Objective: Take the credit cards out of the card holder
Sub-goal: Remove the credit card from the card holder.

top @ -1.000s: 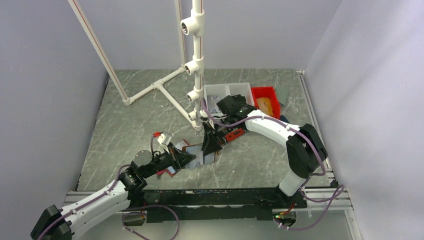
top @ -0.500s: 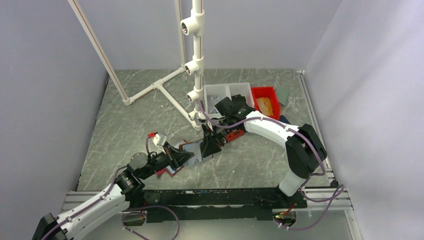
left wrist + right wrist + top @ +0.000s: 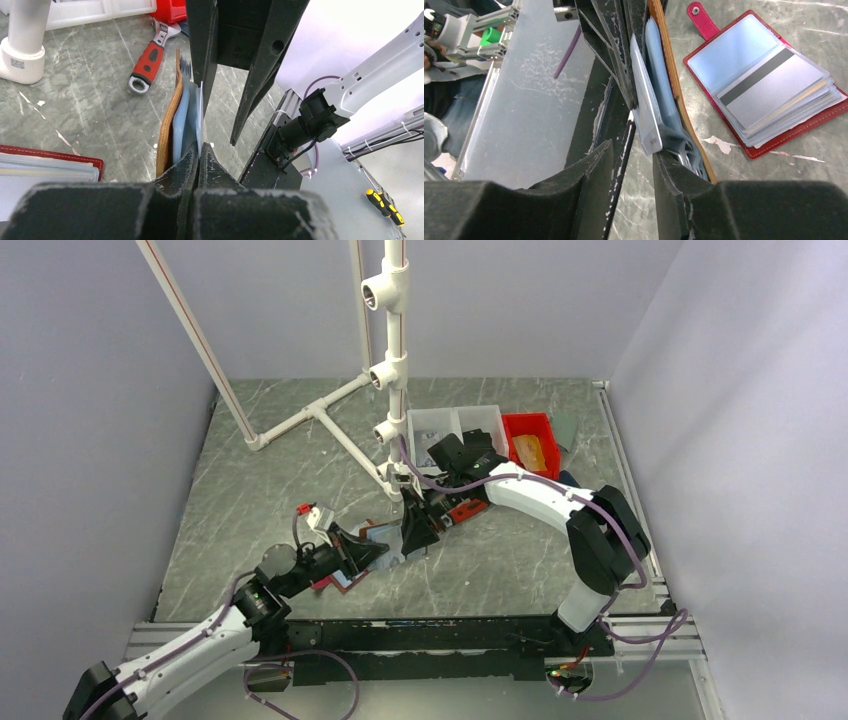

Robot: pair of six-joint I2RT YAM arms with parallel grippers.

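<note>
Jaws of left gripper [image 3: 198,150] clamped tight on edge of pale card [image 3: 644,112], which sits part-way in sleeves of brown card holder [image 3: 167,125]. Holder stands on edge just beyond left jaws. Jaws of right gripper [image 3: 641,160] stand apart at holder's far end, one finger against sleeves; no clamp visible. Red card holder [image 3: 774,85] lies open on counter [image 3: 774,210], beneath left gripper. Step: drawing card out. Next, likely: right steadies holder, left opens and lets go as right closes.

Nothing legible anywhere — the small sticker [image 3: 16,63] on the white pipe foot [image 3: 22,35], at ten o'clock in the left wrist view, is too blurred to read.
</note>
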